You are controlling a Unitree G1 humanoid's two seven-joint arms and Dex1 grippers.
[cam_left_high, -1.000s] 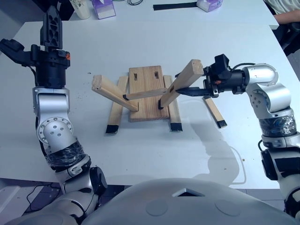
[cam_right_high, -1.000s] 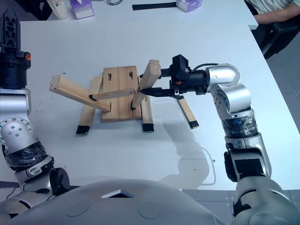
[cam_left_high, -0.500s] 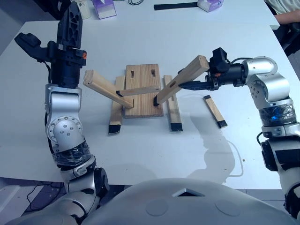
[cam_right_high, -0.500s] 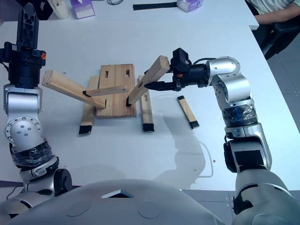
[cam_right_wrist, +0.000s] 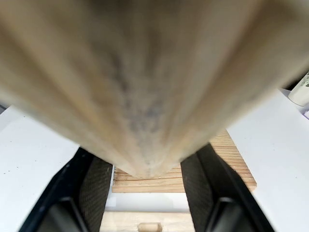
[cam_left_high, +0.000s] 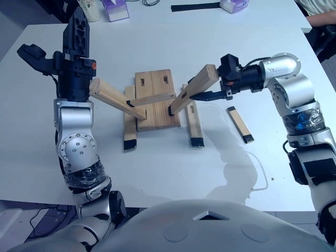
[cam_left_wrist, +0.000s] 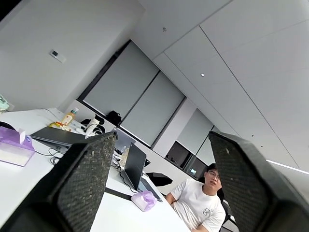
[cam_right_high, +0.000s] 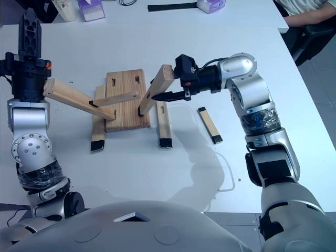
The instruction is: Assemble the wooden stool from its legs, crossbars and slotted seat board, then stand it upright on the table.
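Right hand (cam_left_high: 202, 96) tight around tilted leg (cam_left_high: 190, 93) over seat board (cam_left_high: 157, 116), loose crossbar (cam_left_high: 240, 124) nearby.

Flat seat board (cam_left_high: 157, 113), two legs (cam_left_high: 113, 96) tilted up, loose crossbar (cam_left_high: 240, 124) nearby

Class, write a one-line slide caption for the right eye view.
Right hand grips a tilted stool leg, its lower end on the slotted seat board.
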